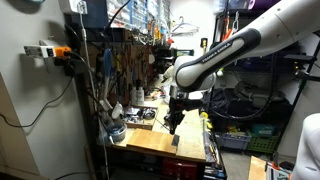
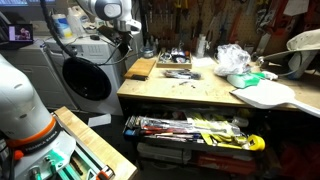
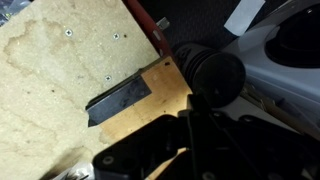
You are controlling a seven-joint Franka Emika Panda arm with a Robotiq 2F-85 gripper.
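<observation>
Dark gripper (image 3: 165,150) parts fill the bottom of the wrist view, so close that they blur together. Whether the jaws stand apart or together cannot be told there, and both exterior views show the gripper too small to settle it. Nothing can be seen clamped in it.

Just ahead of the gripper lies one black strip (image 3: 118,100), flat and slanted. It rests where one tan wooden board (image 3: 160,95) meets the paler table (image 3: 50,90) top. The gripper hangs above the strip, and contact with it cannot be made out. Three small screw heads (image 3: 68,32) dot the table top beyond the strip.

The board sits at a corner of the table, against a red edge (image 3: 150,25). In an exterior view the gripper (image 1: 172,122) hangs low over that corner, on one white and black arm (image 1: 225,50).

In an exterior view the board (image 2: 142,68) juts past the table's corner beside one washing machine (image 2: 88,75). Farther along the table stand one tray of tools (image 2: 175,62) and one crumpled plastic bag (image 2: 232,57). Below the table's front edge one drawer (image 2: 190,130) stands open, full of tools.
</observation>
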